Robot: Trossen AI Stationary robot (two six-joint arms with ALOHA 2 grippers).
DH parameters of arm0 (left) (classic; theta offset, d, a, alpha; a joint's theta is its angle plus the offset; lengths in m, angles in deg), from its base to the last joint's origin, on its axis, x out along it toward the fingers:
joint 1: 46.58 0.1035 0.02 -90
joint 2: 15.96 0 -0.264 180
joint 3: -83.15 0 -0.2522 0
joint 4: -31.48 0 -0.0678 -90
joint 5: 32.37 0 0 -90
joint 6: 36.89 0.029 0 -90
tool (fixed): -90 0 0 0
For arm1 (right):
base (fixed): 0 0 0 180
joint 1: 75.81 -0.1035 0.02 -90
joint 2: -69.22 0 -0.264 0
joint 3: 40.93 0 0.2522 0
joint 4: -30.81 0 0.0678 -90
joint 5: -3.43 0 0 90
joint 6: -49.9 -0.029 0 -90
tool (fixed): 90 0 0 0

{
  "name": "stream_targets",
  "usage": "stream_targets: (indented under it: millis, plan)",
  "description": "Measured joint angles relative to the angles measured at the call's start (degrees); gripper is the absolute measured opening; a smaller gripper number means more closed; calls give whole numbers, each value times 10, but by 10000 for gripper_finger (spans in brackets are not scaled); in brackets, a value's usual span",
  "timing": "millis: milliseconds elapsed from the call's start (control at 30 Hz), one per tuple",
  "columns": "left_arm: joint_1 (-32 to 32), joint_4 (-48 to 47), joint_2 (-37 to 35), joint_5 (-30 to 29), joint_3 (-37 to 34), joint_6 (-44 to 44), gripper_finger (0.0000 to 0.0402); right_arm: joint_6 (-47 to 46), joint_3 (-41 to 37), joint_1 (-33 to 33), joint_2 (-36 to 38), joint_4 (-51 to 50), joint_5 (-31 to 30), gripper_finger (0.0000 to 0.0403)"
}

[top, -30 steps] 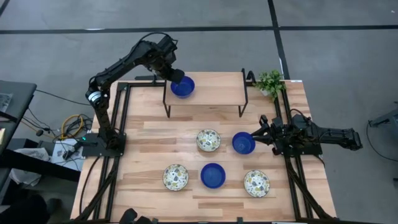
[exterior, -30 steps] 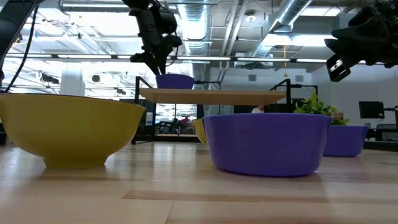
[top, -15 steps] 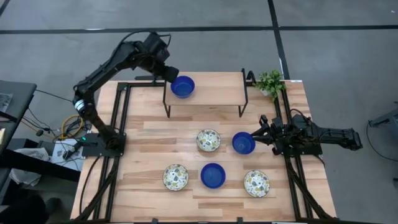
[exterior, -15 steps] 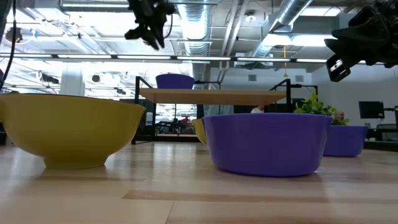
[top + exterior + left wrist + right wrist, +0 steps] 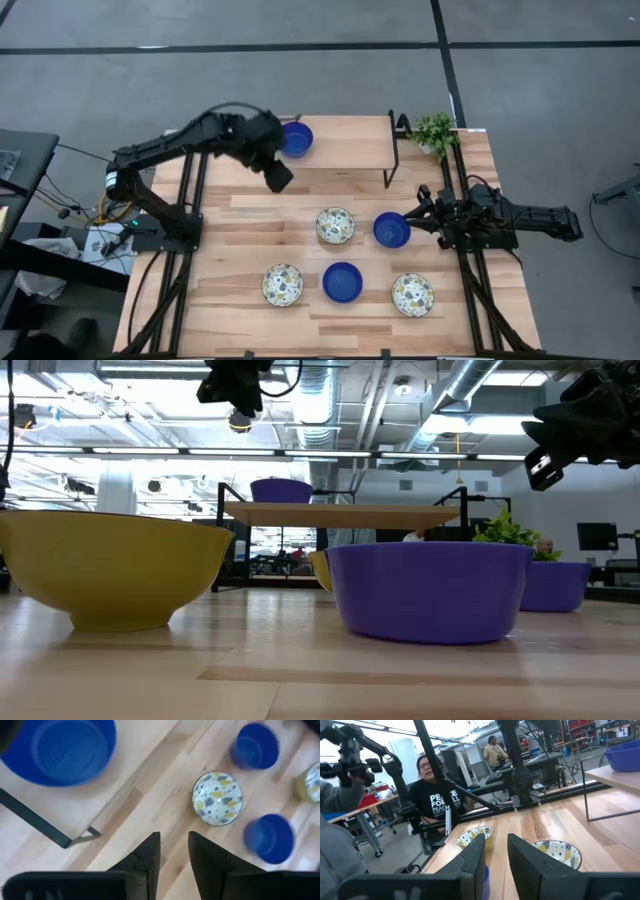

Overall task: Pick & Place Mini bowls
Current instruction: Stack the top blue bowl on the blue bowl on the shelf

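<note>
1. Left gripper (image 5: 279, 177) hangs in the air just off the front left corner of the raised shelf (image 5: 340, 150), above the table (image 5: 240, 240). Fingers (image 5: 150, 857) sit close together with a thin gap between them, nothing held: released.
2. Blue bowl on the shelf (image 5: 296, 139) sits just behind the left gripper, at the shelf's left end. In the left wrist view it (image 5: 60, 750) is apart from the fingers, no contact. The low view shows it (image 5: 281, 489) standing upright on the shelf top.
3. Ahead of the left gripper on the table: floral bowl (image 5: 335, 225), seen in its wrist view just beyond the fingertips (image 5: 217, 798).
4. Right gripper (image 5: 418, 218) is held up in the air at the table's right edge, beside the right blue bowl (image 5: 392, 230). It has no contact with the rim. Its fingers (image 5: 527, 857) show a narrow gap, empty: released.
5. Front row, nearer the table's front edge than either gripper: left floral bowl (image 5: 283, 285), centre blue bowl (image 5: 343, 282), right floral bowl (image 5: 412, 295). All three are apart from each other.
6. Plant (image 5: 435, 131) at the back right corner, well apart from the left gripper.
7. Right wrist view: a person in a black T-shirt (image 5: 435, 795) is seated beyond the table.
</note>
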Motion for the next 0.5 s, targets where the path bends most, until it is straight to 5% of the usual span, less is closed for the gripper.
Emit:
stream_targets:
  millis: [500]
  plan:
    - [-98, 405, -167, -33, -310, 5, 99, -66, 0, 0, 0, 81, 0, 72]
